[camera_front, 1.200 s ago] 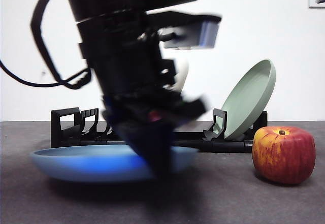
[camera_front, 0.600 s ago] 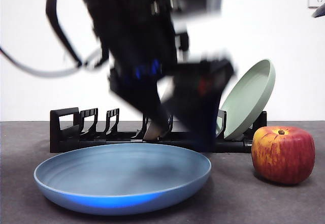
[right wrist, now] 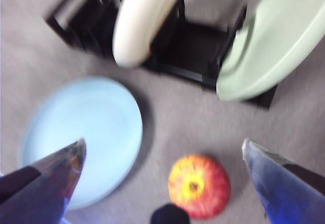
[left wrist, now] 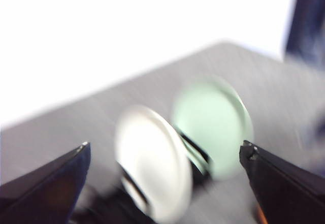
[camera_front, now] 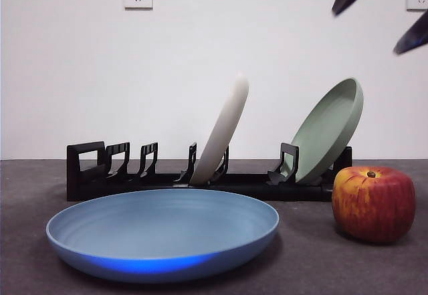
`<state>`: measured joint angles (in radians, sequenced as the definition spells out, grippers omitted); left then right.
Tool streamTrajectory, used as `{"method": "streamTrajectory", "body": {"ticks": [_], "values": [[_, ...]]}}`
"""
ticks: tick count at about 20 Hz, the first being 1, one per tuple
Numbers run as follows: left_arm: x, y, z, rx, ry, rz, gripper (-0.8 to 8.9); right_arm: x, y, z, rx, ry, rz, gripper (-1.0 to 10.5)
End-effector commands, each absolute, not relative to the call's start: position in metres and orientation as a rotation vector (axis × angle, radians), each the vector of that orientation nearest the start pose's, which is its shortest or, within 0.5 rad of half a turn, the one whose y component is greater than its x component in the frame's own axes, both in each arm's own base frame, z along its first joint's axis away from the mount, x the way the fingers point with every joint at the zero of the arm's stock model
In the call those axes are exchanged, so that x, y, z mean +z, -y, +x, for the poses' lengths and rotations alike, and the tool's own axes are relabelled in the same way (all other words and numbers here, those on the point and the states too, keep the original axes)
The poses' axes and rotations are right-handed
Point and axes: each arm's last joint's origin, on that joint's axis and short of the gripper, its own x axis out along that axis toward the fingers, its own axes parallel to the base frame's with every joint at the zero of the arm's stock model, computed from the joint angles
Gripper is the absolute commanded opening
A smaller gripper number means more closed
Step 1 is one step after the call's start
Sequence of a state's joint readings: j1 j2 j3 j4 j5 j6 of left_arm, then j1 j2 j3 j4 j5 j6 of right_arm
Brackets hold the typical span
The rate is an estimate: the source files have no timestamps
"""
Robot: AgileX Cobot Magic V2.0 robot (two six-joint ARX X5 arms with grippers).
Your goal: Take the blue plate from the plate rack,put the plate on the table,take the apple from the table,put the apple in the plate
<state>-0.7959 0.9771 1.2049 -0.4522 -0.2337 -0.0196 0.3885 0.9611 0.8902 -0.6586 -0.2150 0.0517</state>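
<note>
Front view: blue plate [camera_front: 162, 231] flat on table [camera_front: 307, 268]; wrist views only: both tools [right wrist: 162, 153] spread wide, empty.

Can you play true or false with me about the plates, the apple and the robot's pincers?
1. The blue plate lies flat on the table. True.
2. The apple sits in the blue plate. False: it stands on the table beside the plate.
3. Two plates lean in the rack. True: a cream plate and a green plate.
4. The right pincer holds the apple. False: it is open above it, empty.
5. The left pincer grips the cream plate. False: it is open and holds nothing.
</note>
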Motion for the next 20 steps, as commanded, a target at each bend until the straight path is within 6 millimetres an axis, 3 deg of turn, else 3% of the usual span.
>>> {"method": "streamTrajectory", "body": {"ticks": [1,4,6,15,16,19,20], "values": [[0.438,0.108,0.128,-0.502,-0.155,0.054,4.94,0.286,-0.089,0.179,0.528,-0.826,-0.091,5.8],[0.461,0.086,0.114,-0.454,-0.113,0.033,4.94,0.264,-0.107,0.192,0.494,-0.929,-0.182,5.8],[0.465,0.081,0.112,-0.437,-0.116,0.034,4.94,0.248,-0.118,0.201,0.507,-0.992,-0.214,5.7],[0.455,0.081,0.113,-0.431,-0.216,0.081,4.94,0.184,-0.137,0.228,0.426,-1.226,-0.342,5.6],[0.455,0.081,0.113,-0.431,-0.220,0.083,4.94,0.181,-0.138,0.229,0.420,-1.240,-0.339,5.3],[0.453,0.080,0.112,-0.430,-0.236,0.091,4.94,0.181,-0.138,0.229,0.406,-1.246,-0.321,0.7],[0.453,0.080,0.112,-0.430,-0.241,0.093,4.94,0.181,-0.138,0.228,0.405,-1.251,-0.323,-0.1]]}}
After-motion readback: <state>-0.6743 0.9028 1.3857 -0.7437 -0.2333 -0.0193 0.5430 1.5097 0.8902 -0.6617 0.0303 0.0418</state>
